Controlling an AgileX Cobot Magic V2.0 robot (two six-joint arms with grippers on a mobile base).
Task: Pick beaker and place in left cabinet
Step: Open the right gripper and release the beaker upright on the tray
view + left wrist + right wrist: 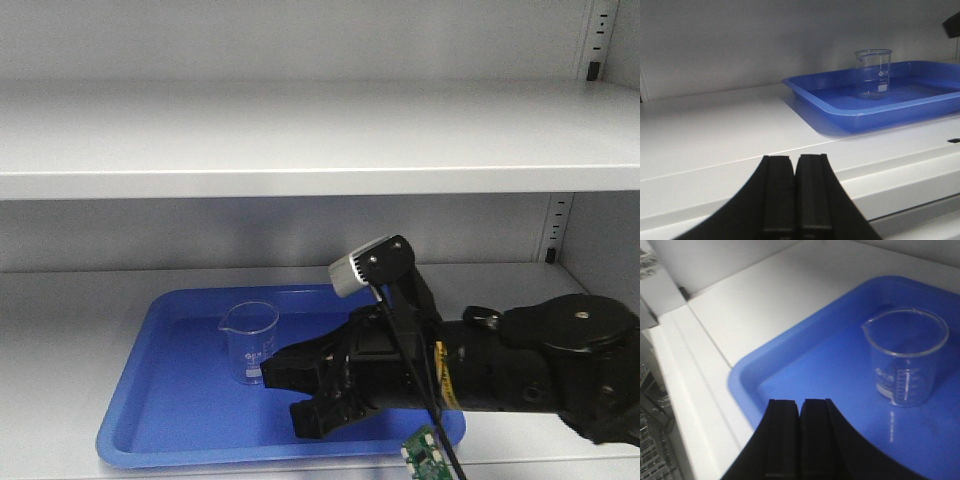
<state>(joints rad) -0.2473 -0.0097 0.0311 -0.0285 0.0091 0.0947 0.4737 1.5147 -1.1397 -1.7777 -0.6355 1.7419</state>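
The clear glass beaker (250,345) stands upright in a blue tray (150,400) on the lower shelf of the light grey cabinet (300,150). Its spout points left. My right gripper (283,393) hovers over the tray's front right part, just right of the beaker and apart from it. In the right wrist view the gripper (800,402) is shut and empty, with the beaker (905,360) ahead to its right. My left gripper (794,159) is shut and empty at the shelf's front edge, well left of the tray (840,107) and the beaker (873,74).
A wide shelf runs overhead, close above the tray. A slotted rail (555,228) runs up the back wall at right. Bare shelf surface (715,125) lies left of the tray. A green circuit board (425,455) hangs under my right arm.
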